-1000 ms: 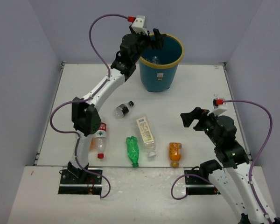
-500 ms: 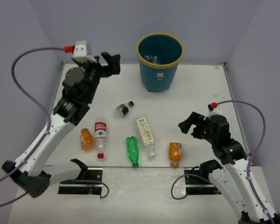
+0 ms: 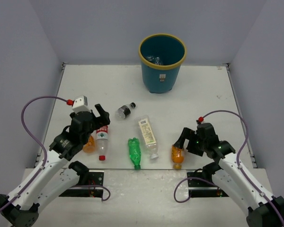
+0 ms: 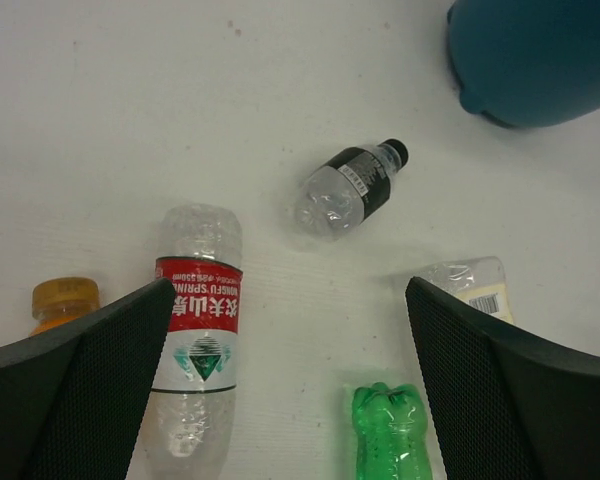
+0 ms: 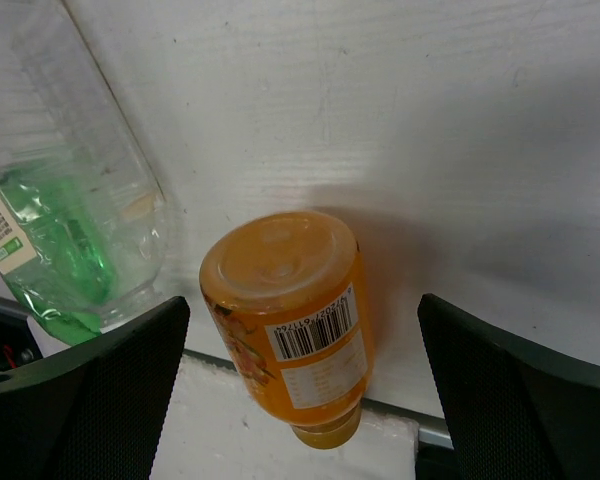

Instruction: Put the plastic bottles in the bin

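Some bottles [image 3: 156, 60], count unclear, sit in the bin [image 3: 161, 78]; six lie on the tabletop [image 3: 203, 94]. The left fingers [image 4: 80, 380] and right fingers [image 5: 90, 370] are spread wide, both empty.

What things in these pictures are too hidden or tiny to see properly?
- Inside the bin: top view, its wall hides how many bottles lie there.
- Orange bottle: top view, the left gripper covers part; left wrist view, a finger covers most.
- Bin's label: top view, too small to read.
- Pale-label bottle: left wrist view, half behind the other finger.
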`<move>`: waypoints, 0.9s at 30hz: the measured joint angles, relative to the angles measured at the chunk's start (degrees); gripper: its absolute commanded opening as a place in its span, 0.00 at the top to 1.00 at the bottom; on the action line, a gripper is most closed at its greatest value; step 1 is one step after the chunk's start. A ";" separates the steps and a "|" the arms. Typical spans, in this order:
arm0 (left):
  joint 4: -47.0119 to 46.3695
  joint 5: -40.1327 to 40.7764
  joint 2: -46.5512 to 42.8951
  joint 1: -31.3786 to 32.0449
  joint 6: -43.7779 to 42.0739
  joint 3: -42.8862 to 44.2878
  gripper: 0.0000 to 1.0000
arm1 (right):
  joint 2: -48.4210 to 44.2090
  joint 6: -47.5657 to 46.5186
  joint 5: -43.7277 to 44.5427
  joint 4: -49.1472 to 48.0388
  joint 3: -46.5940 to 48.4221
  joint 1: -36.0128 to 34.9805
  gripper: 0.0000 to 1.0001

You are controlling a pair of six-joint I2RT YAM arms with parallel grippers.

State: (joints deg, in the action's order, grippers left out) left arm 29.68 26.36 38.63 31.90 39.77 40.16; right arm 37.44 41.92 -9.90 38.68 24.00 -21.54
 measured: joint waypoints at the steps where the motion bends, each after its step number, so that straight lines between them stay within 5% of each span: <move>1: 0.52 0.30 0.42 0.00 0.54 0.00 0.00 | 0.73 0.40 0.06 -0.51 -0.33 -1.36 0.01; 5: 1.89 0.94 2.68 0.00 1.98 -0.01 0.00 | 3.74 2.09 0.30 -3.08 -1.29 -5.87 0.03; 10: 1.83 0.86 4.23 0.00 2.51 -0.84 0.00 | 8.45 4.36 2.81 -5.80 -1.50 -10.21 0.20; 13: 1.70 0.78 3.83 0.00 2.51 -1.54 0.00 | 9.17 4.75 3.45 -6.65 -1.54 -10.68 0.35; 17: 1.51 0.69 2.36 0.00 2.51 -2.00 0.00 | 9.42 4.95 4.60 -7.52 -1.54 -10.71 0.69; 20: 0.94 0.45 1.04 0.00 2.52 -2.84 0.00 | 9.34 4.46 4.69 -7.84 -1.53 -10.71 0.82; 27: 0.54 -0.72 0.37 0.00 2.53 -3.72 0.00 | 7.87 -0.09 5.97 -6.31 6.19 -10.72 0.85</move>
State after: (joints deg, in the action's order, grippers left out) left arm 30.22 25.64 39.00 31.90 42.30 36.45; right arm 45.31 41.83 -3.93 32.37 30.19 -32.26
